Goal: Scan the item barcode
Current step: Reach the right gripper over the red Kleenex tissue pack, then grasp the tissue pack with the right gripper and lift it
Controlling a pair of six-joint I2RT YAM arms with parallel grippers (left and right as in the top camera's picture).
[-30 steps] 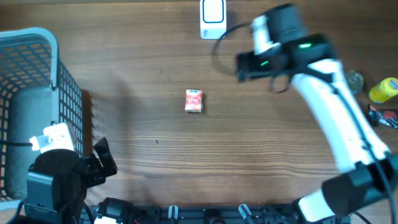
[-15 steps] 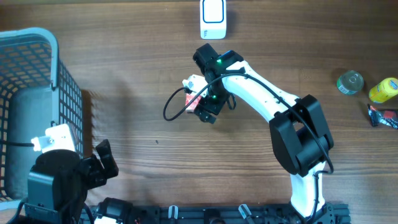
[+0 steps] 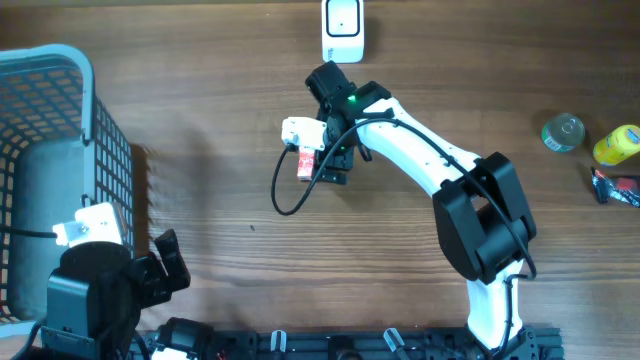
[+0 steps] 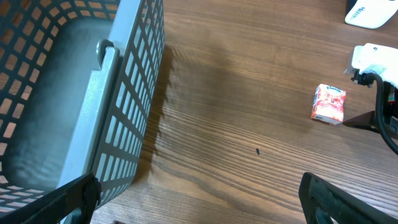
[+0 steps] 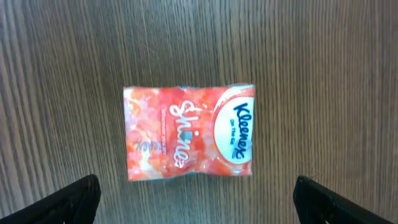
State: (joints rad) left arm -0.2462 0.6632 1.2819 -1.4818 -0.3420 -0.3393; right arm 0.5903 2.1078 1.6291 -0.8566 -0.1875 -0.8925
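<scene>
Tissue pack (image 5: 188,132) flat, long axis across table (image 5: 56,56) grain | right gripper (image 5: 198,200) gaping above it, empty | left gripper (image 4: 199,198) gaping, empty

Tissue pack (image 5: 188,132) mid-table beneath the right tool (image 5: 196,199), scanner (image 3: 342,30) behind it, basket (image 3: 60,55) far left, bottle (image 3: 617,144) far right.

Orange Kleenex tissue pack (image 5: 189,132), flat on table, white scanner (image 3: 342,30)

Work surface: a table (image 3: 200,110) of brown wood, its grain running left to right in the overhead view. It shows in every view. Lighting is even and diffuse. A soft shadow lies on the wood just right of the basket (image 3: 88,80). A black rail (image 3: 330,346) borders the near edge.
</scene>
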